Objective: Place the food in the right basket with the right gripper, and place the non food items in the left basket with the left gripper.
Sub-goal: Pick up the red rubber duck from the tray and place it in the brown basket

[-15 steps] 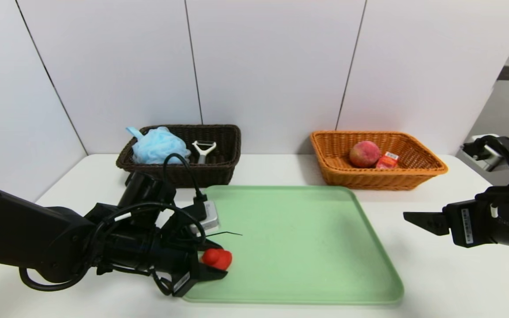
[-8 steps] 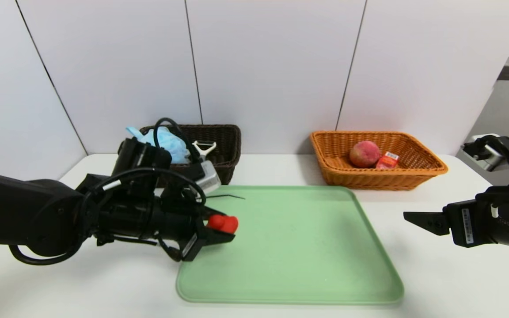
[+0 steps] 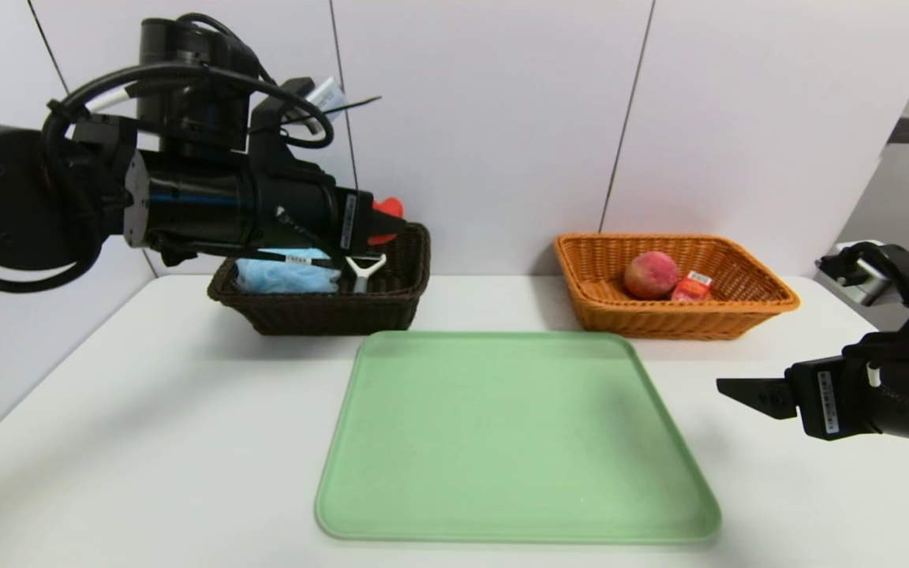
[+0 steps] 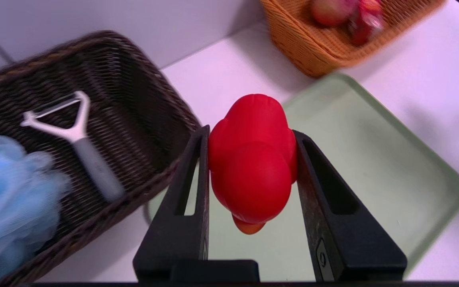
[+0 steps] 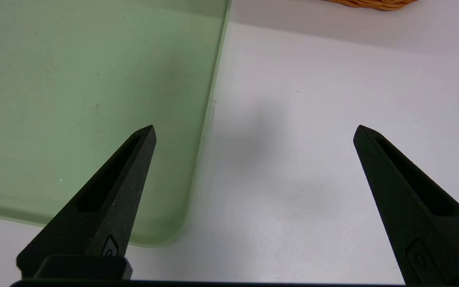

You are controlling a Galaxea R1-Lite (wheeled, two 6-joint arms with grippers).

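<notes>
While the left tool (image 4: 249,167) hangs high over the near right corner of the dark basket (image 3: 391,304), it has its two fingers (image 4: 191,187) pressed flat against the sides of the red duck (image 4: 253,159), which fills the gap between them. From the wrist camera the duck sits above the basket's rim and the counter (image 3: 147,410) just outside it, not yet clearly over the inside. That is where trouble could come: let go here and the duck (round, rubbery, likely to bounce) may strike the woven edge and roll out onto the counter or the green tray (image 3: 518,442). A smooth toy held only by its flanks might also slip if the arm swings sharply.

Inside the dark basket lie the blue bath pouf (image 3: 285,276) at the left and the peeler (image 3: 361,268) beside it, so the duck needs the free space to the right of them. Over in the orange basket (image 3: 738,308), at the far right, the peach (image 3: 650,274) and the red drink carton (image 3: 691,287) touch each other. Parked low above the counter just right of the tray, the right tool (image 5: 253,131) is spread wide with nothing in it.
</notes>
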